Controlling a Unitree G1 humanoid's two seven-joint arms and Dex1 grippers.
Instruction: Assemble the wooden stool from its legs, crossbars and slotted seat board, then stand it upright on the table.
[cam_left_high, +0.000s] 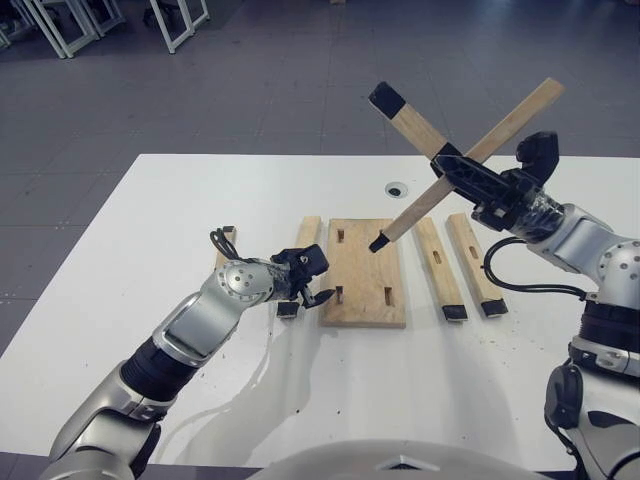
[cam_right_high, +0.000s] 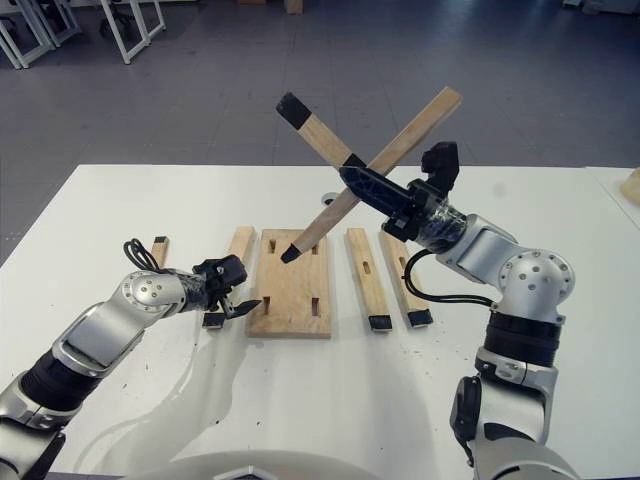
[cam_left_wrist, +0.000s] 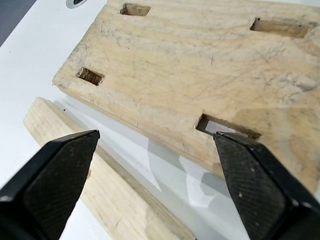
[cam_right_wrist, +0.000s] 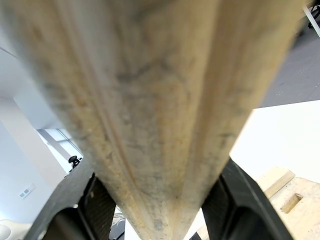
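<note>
Clamped on the crossed legs (cam_left_high: 515, 115), the right pincer (cam_left_high: 450, 165) should ease their lower tip (cam_left_high: 379, 242) squarely into a slot (cam_left_high: 341, 236). The empty, open left pincer (cam_left_high: 307, 298) could brace the seat board (cam_left_high: 365, 300) beside it.

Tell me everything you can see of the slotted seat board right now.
The seat board is a pale, scuffed rectangular wooden slab with four slots, one near each corner. It lies flat on the white table, loose wooden bars alongside on both sides, apart from it. The open left gripper sits at its near left edge, not holding it. The black tip of the crossed wooden piece in the right gripper hangs in the air above the board, not touching it.
</note>
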